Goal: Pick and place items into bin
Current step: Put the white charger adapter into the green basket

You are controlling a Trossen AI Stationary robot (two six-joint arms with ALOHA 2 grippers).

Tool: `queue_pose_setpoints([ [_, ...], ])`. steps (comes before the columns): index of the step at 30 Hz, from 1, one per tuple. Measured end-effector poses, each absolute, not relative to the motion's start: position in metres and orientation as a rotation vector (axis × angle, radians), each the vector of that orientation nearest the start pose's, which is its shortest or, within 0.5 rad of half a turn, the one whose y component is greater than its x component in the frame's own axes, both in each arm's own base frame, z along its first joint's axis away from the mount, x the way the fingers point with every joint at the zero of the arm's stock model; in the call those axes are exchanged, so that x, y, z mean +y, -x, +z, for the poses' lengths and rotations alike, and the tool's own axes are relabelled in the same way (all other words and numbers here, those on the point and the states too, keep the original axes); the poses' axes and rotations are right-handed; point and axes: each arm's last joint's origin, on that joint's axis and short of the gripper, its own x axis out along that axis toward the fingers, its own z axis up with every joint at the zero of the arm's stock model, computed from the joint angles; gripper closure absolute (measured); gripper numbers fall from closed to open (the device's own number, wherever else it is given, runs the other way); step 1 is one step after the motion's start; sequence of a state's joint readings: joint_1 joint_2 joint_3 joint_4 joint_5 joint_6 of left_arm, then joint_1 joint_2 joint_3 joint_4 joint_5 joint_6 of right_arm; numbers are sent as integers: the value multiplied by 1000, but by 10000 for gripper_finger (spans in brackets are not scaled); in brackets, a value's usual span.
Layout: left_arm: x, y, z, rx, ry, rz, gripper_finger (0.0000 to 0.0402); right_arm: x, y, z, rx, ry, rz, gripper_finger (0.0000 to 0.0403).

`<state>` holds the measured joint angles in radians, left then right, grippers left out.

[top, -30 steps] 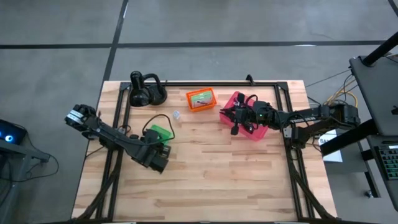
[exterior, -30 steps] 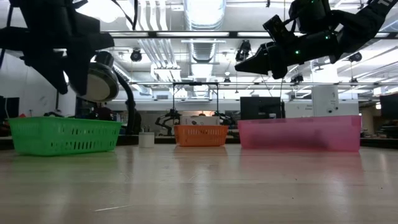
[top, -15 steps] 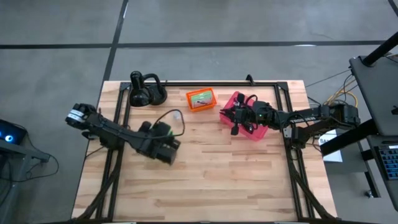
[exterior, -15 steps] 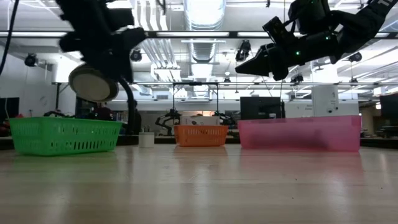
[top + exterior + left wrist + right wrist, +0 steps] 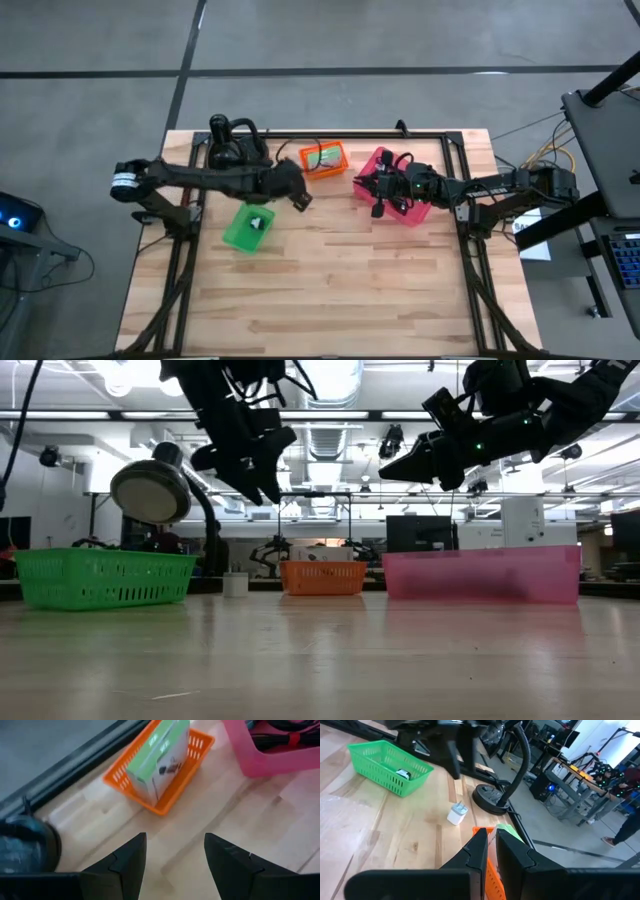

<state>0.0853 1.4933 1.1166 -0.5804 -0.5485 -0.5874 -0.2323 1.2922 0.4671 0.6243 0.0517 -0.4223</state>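
My left gripper hangs open above the wood between the green bin and the orange bin. The orange bin holds a green and white box. My right gripper hovers shut over the pink bin, where coiled black cables lie. A tiny white piece rests on the table near the lamp base. A small black and white thing lies in the green bin.
A black gooseneck lamp stands at the far left corner. A black frame rail runs along the far edge behind the bins. Bare wood fills the near half of the table. A person stands in the room beyond.
My left arm has swung from the near left, over the green bin, toward the far edge and the orange bin, turning as it went. The green bin, covered by the arm before, now shows in full. My right arm has kept still.
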Motion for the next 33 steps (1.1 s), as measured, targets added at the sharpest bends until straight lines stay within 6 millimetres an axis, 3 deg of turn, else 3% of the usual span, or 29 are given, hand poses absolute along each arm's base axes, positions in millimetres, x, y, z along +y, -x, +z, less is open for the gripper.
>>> queue_pose_setpoints([
  [9,77,-293,255,793,324,861,216,-60,-245,199,256,400,-237,374],
  [22,96,-294,222,940,327,926,216,-60,-245,199,252,397,-238,374],
  [33,98,-300,198,1027,320,935,216,-60,-245,198,262,396,-236,374],
])
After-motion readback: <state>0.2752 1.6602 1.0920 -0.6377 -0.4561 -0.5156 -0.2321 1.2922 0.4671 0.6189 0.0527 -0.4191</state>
